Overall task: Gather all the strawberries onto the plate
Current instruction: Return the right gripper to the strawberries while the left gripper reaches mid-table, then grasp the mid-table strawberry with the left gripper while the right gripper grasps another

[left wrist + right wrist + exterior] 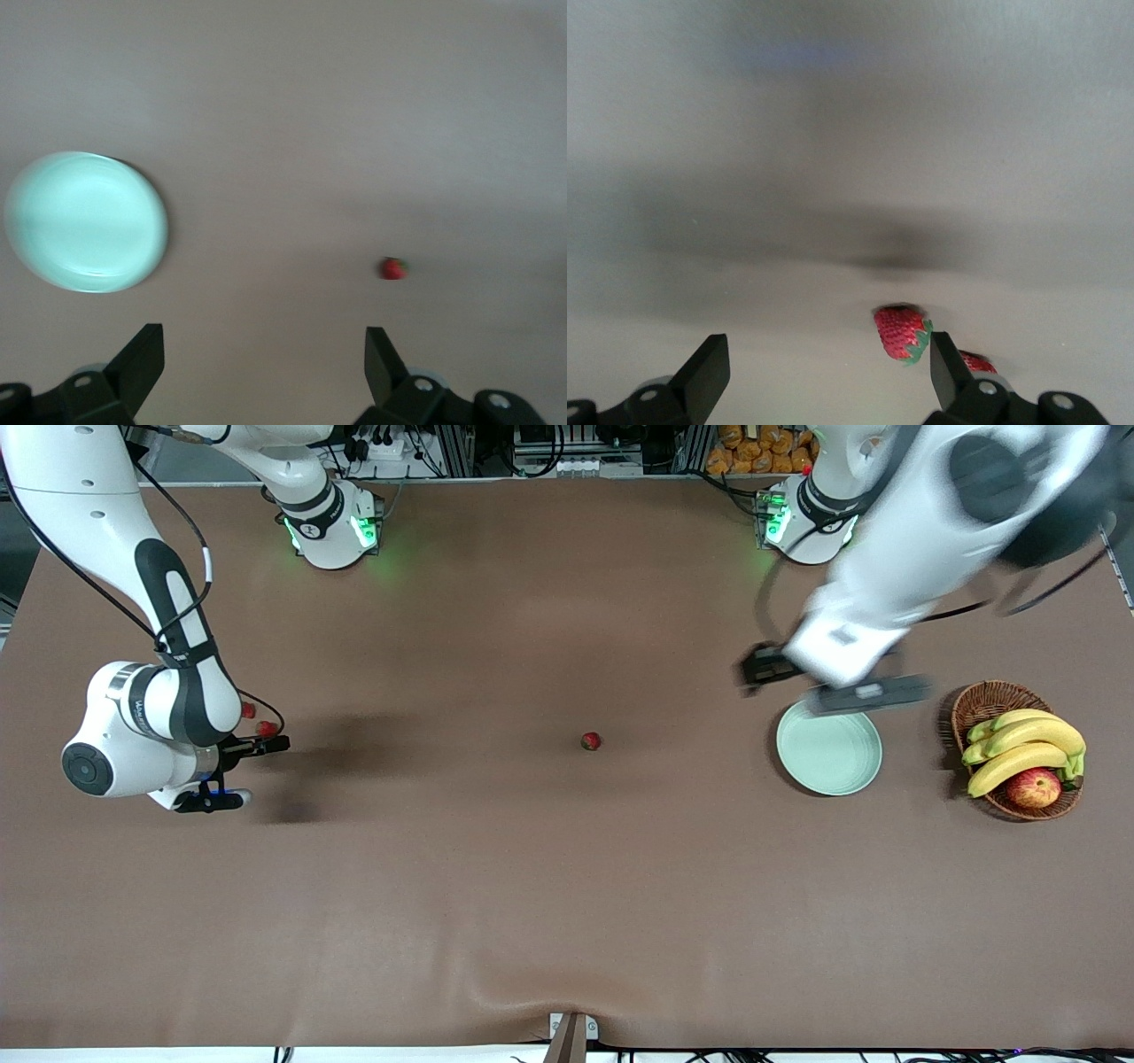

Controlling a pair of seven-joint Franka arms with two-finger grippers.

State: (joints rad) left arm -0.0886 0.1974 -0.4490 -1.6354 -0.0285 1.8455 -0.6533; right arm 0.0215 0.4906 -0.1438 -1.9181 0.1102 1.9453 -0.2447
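Note:
Two strawberries [248,710] [266,728] lie together near the right arm's end of the table. My right gripper [266,771] is low beside them, open and empty. In the right wrist view one berry [902,332] lies just inside one finger [948,367], and the other berry [976,361] is partly hidden by that finger. A third strawberry [591,740] lies alone mid-table and also shows in the left wrist view [393,268]. The mint-green plate [828,747] [86,221] holds nothing. My left gripper [819,682] [263,336] hangs open and empty over the plate's farther rim.
A brown wicker basket [983,700] with bananas [1028,748] and a red-yellow apple [1034,787] stands beside the plate toward the left arm's end. The brown tablecloth has a fold near the front edge [567,992].

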